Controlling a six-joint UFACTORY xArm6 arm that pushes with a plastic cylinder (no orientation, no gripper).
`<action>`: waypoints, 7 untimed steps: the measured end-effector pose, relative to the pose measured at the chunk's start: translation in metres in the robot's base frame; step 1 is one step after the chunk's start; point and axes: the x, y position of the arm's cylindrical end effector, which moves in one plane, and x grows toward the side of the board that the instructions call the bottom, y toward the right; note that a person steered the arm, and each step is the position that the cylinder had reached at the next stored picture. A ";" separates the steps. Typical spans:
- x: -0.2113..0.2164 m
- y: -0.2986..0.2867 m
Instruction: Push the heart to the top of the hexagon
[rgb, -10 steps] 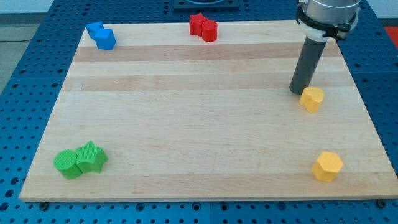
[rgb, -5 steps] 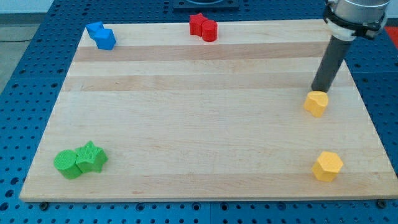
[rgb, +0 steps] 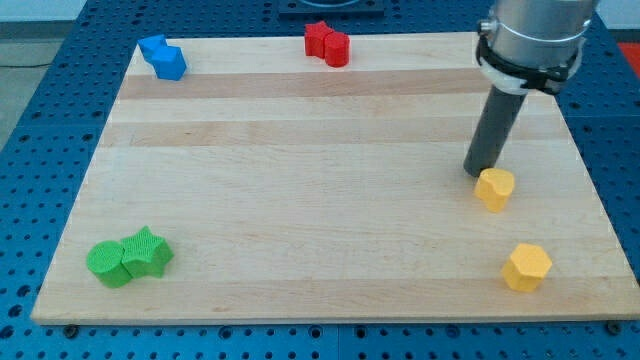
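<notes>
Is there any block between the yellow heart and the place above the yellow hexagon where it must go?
No. The yellow heart lies above the yellow hexagon with only bare board between them. My tip sits at the heart's upper left edge.

My tip (rgb: 481, 172) touches the heart (rgb: 494, 189) at its upper left. The hexagon (rgb: 526, 267) sits below the heart, toward the board's (rgb: 300, 200) bottom right.
</notes>
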 end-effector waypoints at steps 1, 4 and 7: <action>0.011 0.004; 0.026 0.034; 0.056 0.034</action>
